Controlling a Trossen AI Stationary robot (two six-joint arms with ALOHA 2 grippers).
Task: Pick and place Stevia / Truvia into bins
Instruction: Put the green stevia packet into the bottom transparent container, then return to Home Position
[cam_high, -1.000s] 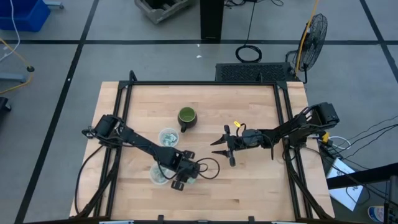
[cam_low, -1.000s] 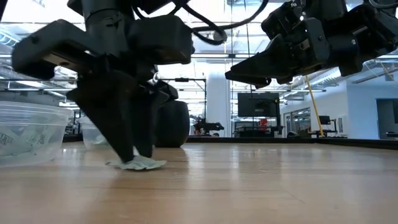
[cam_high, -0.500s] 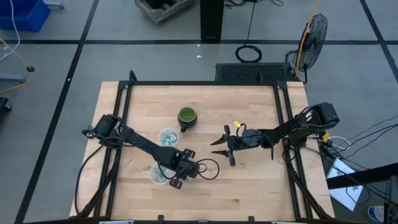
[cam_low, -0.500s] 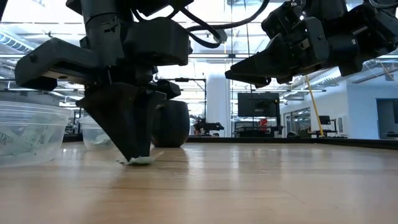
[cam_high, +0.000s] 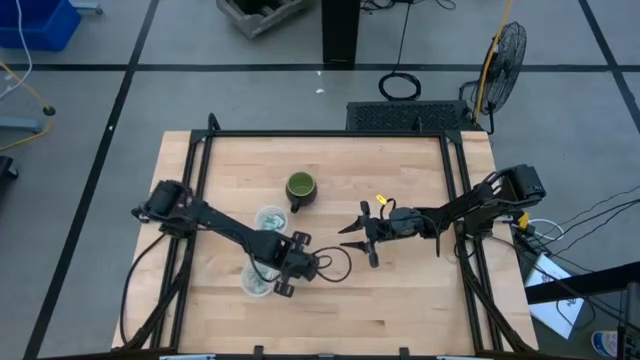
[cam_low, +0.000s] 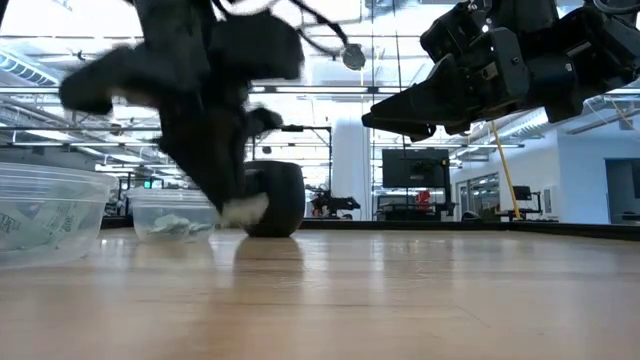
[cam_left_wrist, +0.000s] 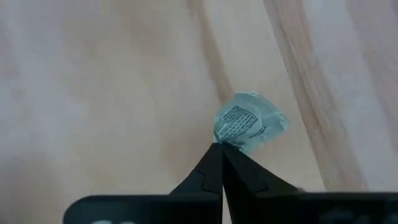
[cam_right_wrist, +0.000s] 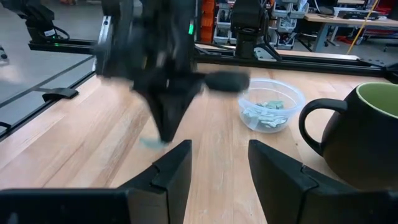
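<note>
- Table (cam_high: 400, 300): wooden top, with a green mug (cam_high: 300, 187) toward the back and two bins (cam_high: 270, 219) (cam_high: 256, 282) on the left half.
- Right gripper (cam_high: 352, 236): waits mid-table above the wood, fingers spread, empty.
- Left gripper (cam_left_wrist: 221, 149): a second ago open at the wood, now clamped shut and lifted clear.
- Packet (cam_left_wrist: 249, 124): crumpled, pinched at one edge in the left fingertips, up off the table just beside the bins. The pick looks done; carrying it over a bin and dropping it remains.
</note>
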